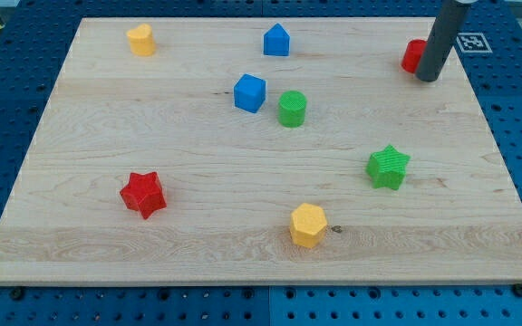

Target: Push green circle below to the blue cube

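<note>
The green circle (292,109) stands just right of and slightly below the blue cube (250,93), near the middle of the wooden board (98,163). The two are close but a small gap shows between them. My tip (427,78) is at the view's top right, far from both, resting against the right side of a red block (413,56) that the rod partly hides.
A blue house-shaped block (276,41) sits at top centre and a yellow block (140,40) at top left. A green star (388,167) lies at the right, a red star (143,194) at lower left, a yellow hexagon (307,225) at bottom centre.
</note>
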Available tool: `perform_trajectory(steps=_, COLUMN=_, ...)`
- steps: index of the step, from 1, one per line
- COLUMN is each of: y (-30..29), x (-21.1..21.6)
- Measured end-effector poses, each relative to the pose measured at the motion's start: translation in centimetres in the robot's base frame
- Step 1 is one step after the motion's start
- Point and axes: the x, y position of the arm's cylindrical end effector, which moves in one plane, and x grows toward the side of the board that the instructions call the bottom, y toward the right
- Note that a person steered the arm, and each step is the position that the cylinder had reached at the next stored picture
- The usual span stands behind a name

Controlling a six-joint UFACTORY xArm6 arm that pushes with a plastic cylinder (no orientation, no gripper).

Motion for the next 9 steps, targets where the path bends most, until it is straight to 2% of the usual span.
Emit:
perform_trajectory(steps=6, y=-2.1, x=-0.8)
perform_trajectory(steps=7, y=-2.1, x=-2.5)
perform_trajectory(steps=9, y=-2.5, x=-3.4)
